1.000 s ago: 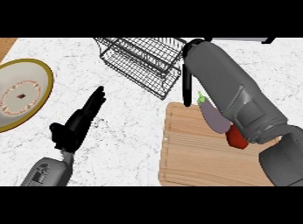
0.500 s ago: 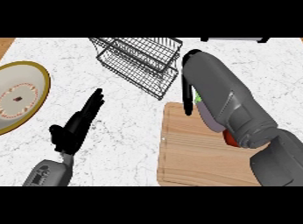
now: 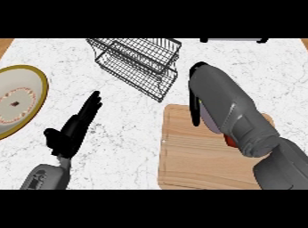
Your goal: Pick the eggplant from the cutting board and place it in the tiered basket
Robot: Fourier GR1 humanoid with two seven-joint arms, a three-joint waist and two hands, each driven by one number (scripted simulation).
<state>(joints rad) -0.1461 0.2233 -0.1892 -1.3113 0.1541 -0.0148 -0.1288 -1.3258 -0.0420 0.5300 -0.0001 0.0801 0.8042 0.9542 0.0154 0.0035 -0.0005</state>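
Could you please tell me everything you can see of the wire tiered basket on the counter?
The tiered basket is made of thin dark wire mesh, with two open tiers, one over the other. It stands on the white marbled counter near its far edge, turned at an angle to that edge, and nothing shows in it. Its near corner comes close to the wooden cutting board, and the right forearm lies just beside it. The arm and the basket do not touch.

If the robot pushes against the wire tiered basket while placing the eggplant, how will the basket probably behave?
The tiered basket is thin open wire, so it is probably light for its size and may slide on the smooth marble counter. It stands tall with two tiers, so a push near its top rim might tip it. The wire looks stiff, not floppy.
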